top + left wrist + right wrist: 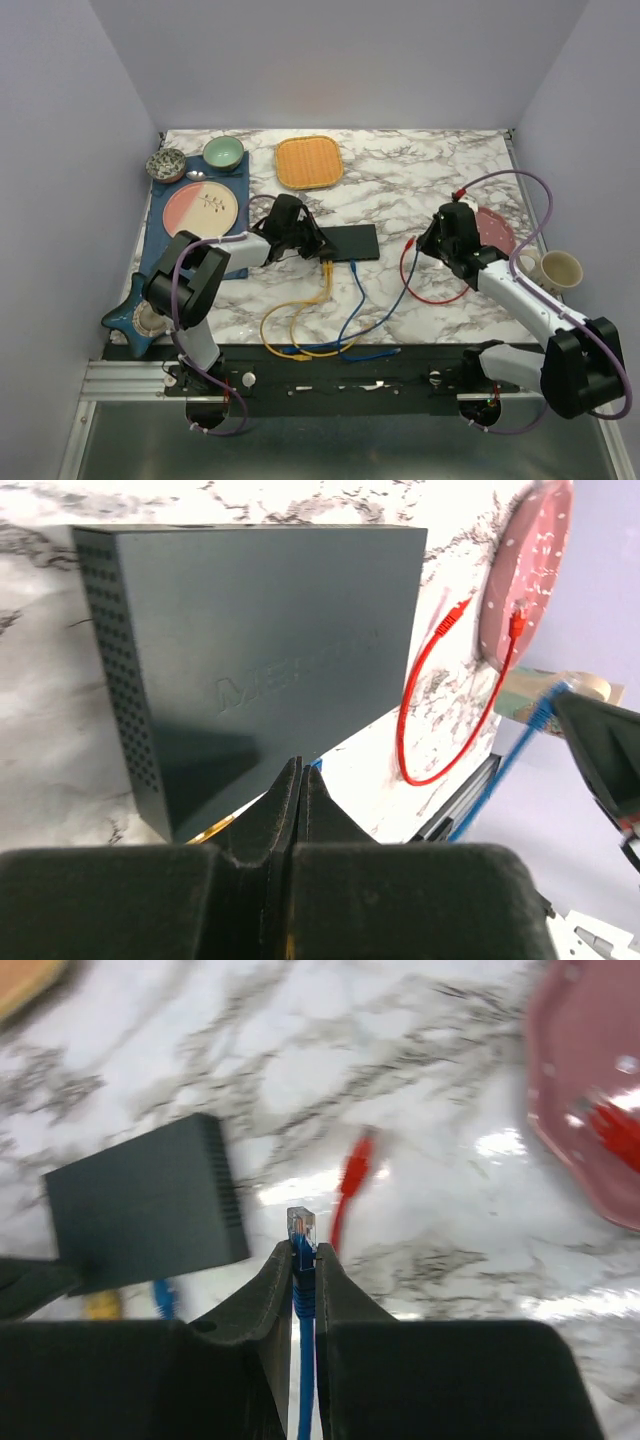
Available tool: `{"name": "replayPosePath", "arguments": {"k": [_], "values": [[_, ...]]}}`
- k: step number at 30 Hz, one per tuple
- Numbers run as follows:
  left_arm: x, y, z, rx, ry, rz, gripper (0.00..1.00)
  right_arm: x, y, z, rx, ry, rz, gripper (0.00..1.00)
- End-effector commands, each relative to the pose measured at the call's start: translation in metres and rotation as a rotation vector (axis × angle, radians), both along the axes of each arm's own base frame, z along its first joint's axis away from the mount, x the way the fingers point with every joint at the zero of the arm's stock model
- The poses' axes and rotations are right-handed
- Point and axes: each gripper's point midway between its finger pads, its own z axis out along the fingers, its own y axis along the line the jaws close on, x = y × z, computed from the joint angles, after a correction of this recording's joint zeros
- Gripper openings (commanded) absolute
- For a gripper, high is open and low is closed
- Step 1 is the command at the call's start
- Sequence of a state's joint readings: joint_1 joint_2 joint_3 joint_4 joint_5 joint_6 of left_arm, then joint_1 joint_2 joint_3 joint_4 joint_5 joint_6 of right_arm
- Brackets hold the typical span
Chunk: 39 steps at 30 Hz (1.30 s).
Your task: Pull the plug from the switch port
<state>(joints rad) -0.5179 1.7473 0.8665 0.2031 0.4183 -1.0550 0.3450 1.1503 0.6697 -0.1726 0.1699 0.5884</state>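
Note:
The switch (352,241) is a flat matte-black box lying mid-table; it also shows in the left wrist view (270,650) and the right wrist view (145,1205). Two yellow cables (326,268) and a blue cable (357,270) meet its near edge. My left gripper (315,245) is shut and empty, its tips (296,770) at the switch's left near edge. My right gripper (432,240) is to the right of the switch, apart from it. It is shut (303,1250) on a blue plug (301,1225), whose clear tip pokes out free of any socket.
A loose red cable (430,285) lies under the right gripper, beside a pink plate (497,232) and a mug (556,268). An orange tray (309,162) stands at the back. A blue placemat (165,240) with a plate and bowls is on the left. Cable slack (310,345) loops near the front edge.

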Motion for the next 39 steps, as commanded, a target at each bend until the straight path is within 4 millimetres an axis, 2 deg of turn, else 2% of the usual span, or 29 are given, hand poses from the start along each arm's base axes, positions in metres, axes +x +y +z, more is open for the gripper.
{"name": "replayPosePath", "arguments": {"k": [1,2,3,5,6,9,12,13,14,15,16,17,18,19,20,26,34,39], "values": [[0.008,0.017,0.01,0.039,-0.037,0.056,0.0,-0.011,-0.045,-0.043,-0.108,0.162,-0.163,0.12],[0.008,0.02,0.013,0.041,-0.039,0.063,0.0,-0.012,-0.044,-0.05,-0.112,0.19,-0.155,0.2],[0.012,0.024,0.015,0.043,-0.042,0.075,0.0,-0.012,-0.041,-0.051,-0.091,0.192,-0.155,0.37],[0.014,0.03,0.019,0.046,-0.048,0.091,0.01,-0.011,-0.034,-0.047,-0.048,0.163,-0.139,0.5],[0.015,0.032,0.021,0.046,-0.052,0.096,0.02,-0.009,-0.025,-0.039,0.002,0.114,-0.115,0.59],[0.02,0.038,0.024,0.042,-0.053,0.112,0.05,-0.001,-0.006,-0.017,0.065,0.024,-0.05,0.65],[0.025,0.036,0.025,0.035,-0.055,0.103,0.07,0.001,0.035,-0.001,0.182,-0.024,0.118,0.65],[0.026,0.035,0.026,0.032,-0.055,0.1,0.07,-0.005,0.059,-0.003,0.262,0.001,0.228,0.64],[0.028,0.031,0.025,0.021,-0.049,0.084,0.07,-0.008,0.071,-0.006,0.306,0.017,0.278,0.64],[0.03,0.028,0.026,0.017,-0.048,0.074,0.07,-0.005,0.086,0.002,0.371,-0.016,0.332,0.63],[0.033,0.025,0.029,0.007,-0.052,0.066,0.07,-0.018,0.102,-0.001,0.437,0.023,0.416,0.61],[0.033,0.023,0.024,0.009,-0.04,0.055,0.07,-0.023,0.113,-0.017,0.464,0.083,0.447,0.61],[0.033,0.02,0.024,0.001,-0.038,0.04,0.07,-0.023,0.123,-0.015,0.508,0.079,0.481,0.6],[0.033,0.018,0.023,0.0,-0.035,0.028,0.06,-0.03,0.132,-0.019,0.55,0.121,0.529,0.59],[0.036,0.016,0.024,-0.005,-0.039,0.022,0.06,-0.036,0.138,-0.034,0.564,0.175,0.537,0.59],[0.034,0.003,0.016,-0.019,-0.021,-0.038,0.04,-0.04,0.157,-0.05,0.619,0.25,0.575,0.57],[0.029,0.0,0.004,-0.011,0.009,-0.051,0.04,-0.028,0.159,-0.071,0.6,0.308,0.493,0.52],[0.027,0.0,0.003,-0.019,0.013,-0.06,0.04,-0.022,0.158,-0.084,0.606,0.348,0.426,0.47]]}}
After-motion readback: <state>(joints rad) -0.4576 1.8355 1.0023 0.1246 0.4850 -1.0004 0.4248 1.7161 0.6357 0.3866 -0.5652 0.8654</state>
